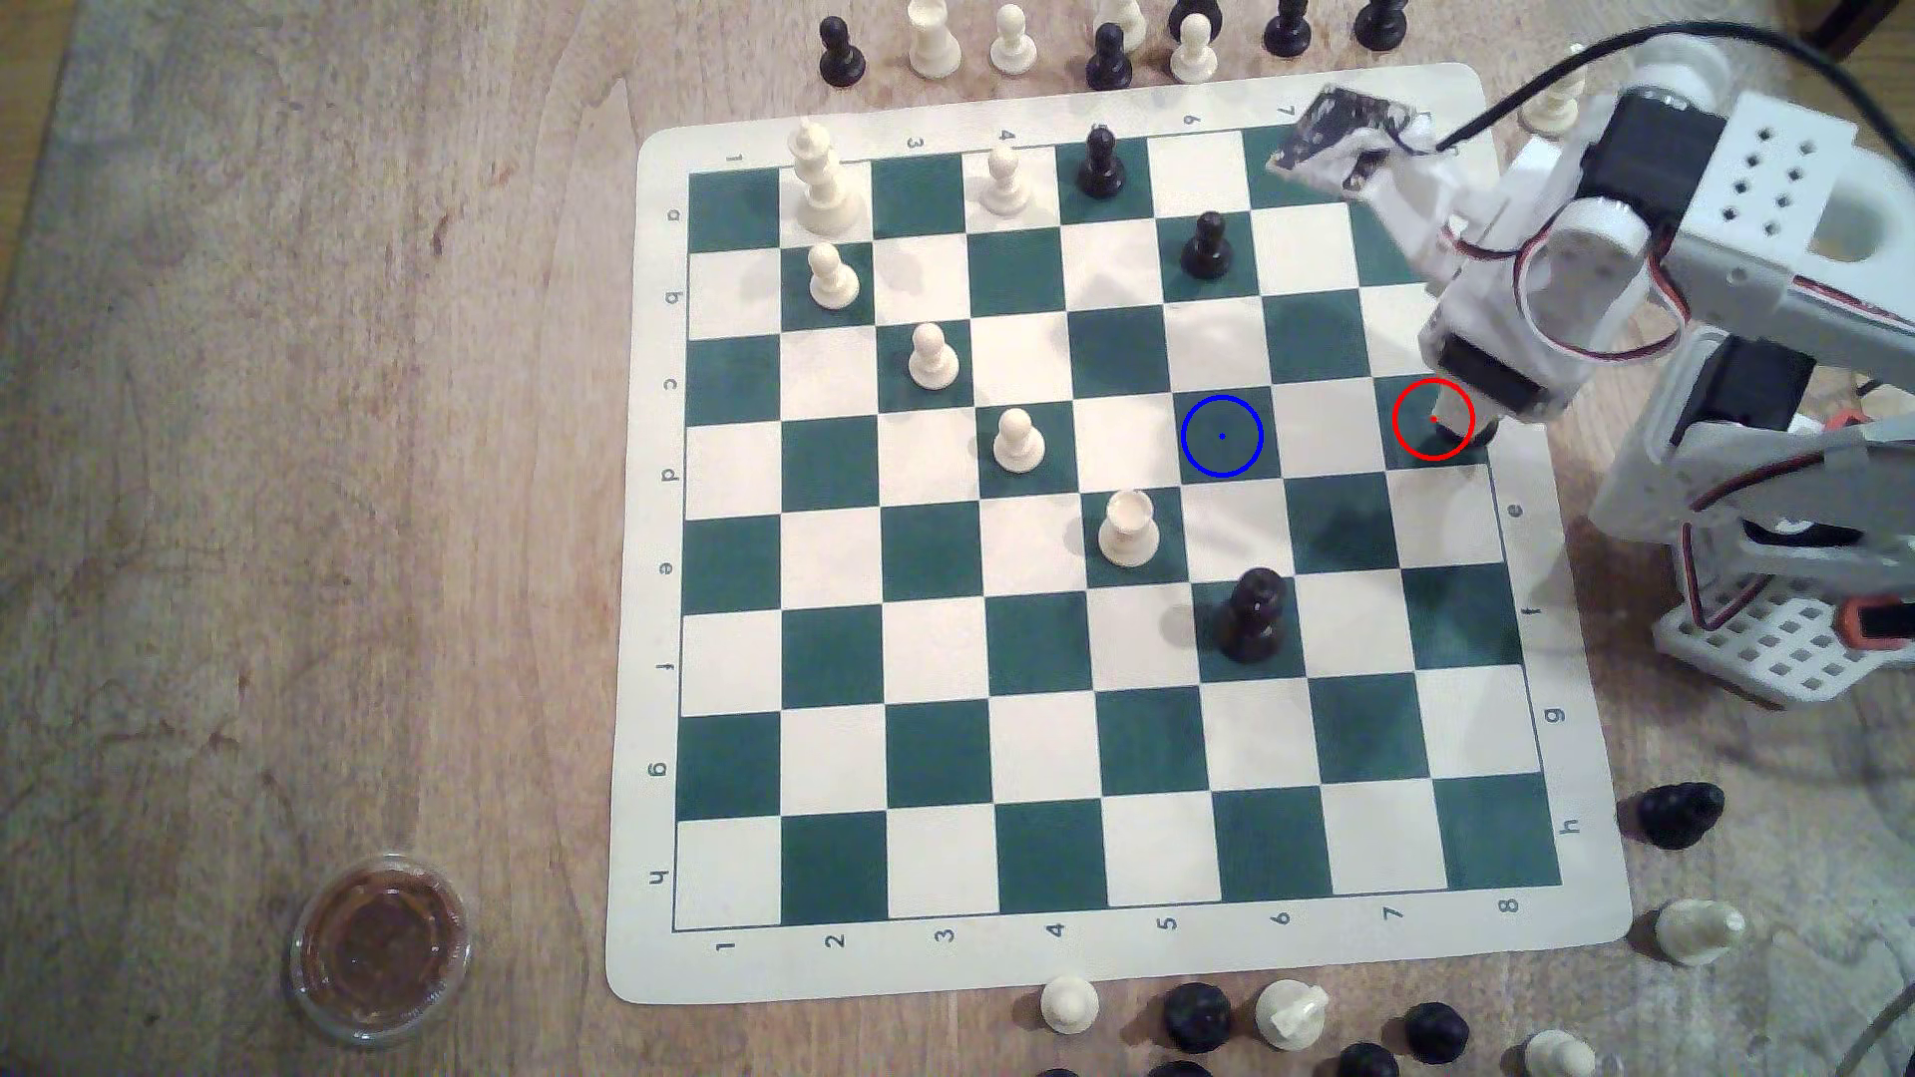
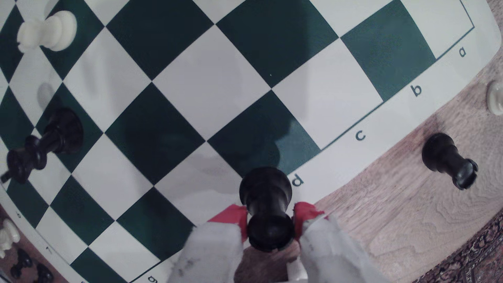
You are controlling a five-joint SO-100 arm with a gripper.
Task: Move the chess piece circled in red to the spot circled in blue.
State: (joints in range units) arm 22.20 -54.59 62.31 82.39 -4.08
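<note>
The chess piece (image 2: 265,196) is a short glossy black piece with a wide round base and a rimmed cup-like top. My gripper (image 2: 270,225) is shut on it, with one red pad (image 2: 234,217) pressed against each side of its top. In the wrist view its base lies by the letter d on the board's margin, and I cannot tell whether it touches the board. In the exterior view my gripper (image 1: 1472,414) stands at the red ring (image 1: 1433,418) on the board's right edge and hides the piece. The spot (image 1: 1222,436), a green square with a blue ring, lies two squares to the exterior view's left and is bare.
A tall black piece (image 1: 1254,616) and a white rook (image 1: 1127,528) stand just below the spot in the exterior view, and a black pawn (image 1: 1207,246) stands above it. Spare pieces ring the board (image 1: 642,621). A black rook (image 2: 446,160) sits off the board. A round lid (image 1: 381,948) lies at the lower left.
</note>
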